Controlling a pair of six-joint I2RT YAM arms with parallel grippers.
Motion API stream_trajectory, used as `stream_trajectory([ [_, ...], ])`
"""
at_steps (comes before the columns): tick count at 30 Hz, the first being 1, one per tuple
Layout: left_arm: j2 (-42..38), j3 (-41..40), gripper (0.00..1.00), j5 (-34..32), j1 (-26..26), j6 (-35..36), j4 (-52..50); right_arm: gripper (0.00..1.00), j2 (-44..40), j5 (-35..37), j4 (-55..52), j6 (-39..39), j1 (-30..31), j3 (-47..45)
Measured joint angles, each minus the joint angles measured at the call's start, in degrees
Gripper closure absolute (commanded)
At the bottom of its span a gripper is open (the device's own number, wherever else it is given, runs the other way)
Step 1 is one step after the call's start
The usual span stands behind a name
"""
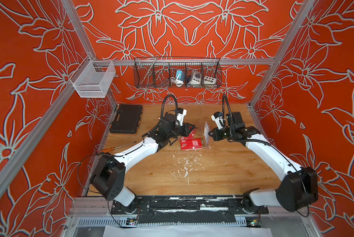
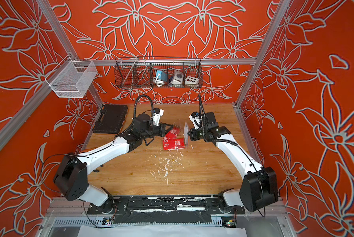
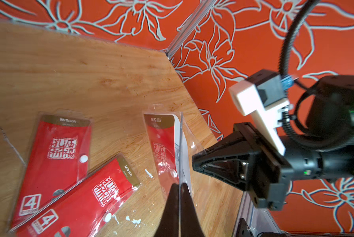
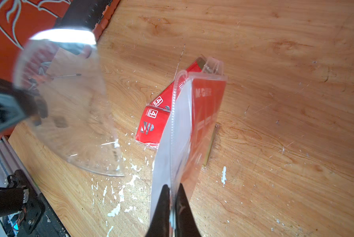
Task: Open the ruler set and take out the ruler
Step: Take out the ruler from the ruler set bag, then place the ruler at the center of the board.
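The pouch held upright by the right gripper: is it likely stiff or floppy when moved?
Likely fairly stiff: the pouch stands upright though the right gripper pinches only one edge. Probably light and slippery: thin, glossy clear plastic.

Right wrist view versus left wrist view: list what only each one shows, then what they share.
Only the right wrist view: the broad face of the clear curved ruler, pinched in the left claw, and the black case beyond it.
Only the left wrist view: the right claw from outside, shut on the pouch, with its white camera mount; the ruler is just a thin edge here.
Both: that pouch, the red ruler sets lying on the wooden table, and white flecks.
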Motion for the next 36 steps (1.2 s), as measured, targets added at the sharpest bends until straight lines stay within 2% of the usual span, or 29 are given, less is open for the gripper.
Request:
stream_trajectory([
  [7, -6.84, -6.51, 1.00, 4.61, 2.51, -0.48, 0.33, 1.00, -0.83, 0.20, -1.92, -0.11, -1.51, 0.00],
  [14, -6.62, -13.99, 1.00, 9.81, 2.19, -1.90, 0.70, 1.00, -5.14, 1.33, -4.90, -0.70, -3.23, 0.02],
  [18, -5.49, -17.88, 1.00, 10.38, -0.17, -4.28, 3.78, 1.00, -7.48, 1.77, -6.40, -0.87, -4.20, 0.04],
  [26, 4.11, -21.42, 1.00, 10.12, -9.38, -11.76, 15.37, 1.00, -9.53, 2.91, -9.51, -1.09, -5.88, 0.26],
  [36, 18.01, -19.26, 1.00, 9.46, -15.82, -20.81, 28.04, 1.00, -12.13, 3.06, -11.19, -1.44, -7.52, 0.26],
])
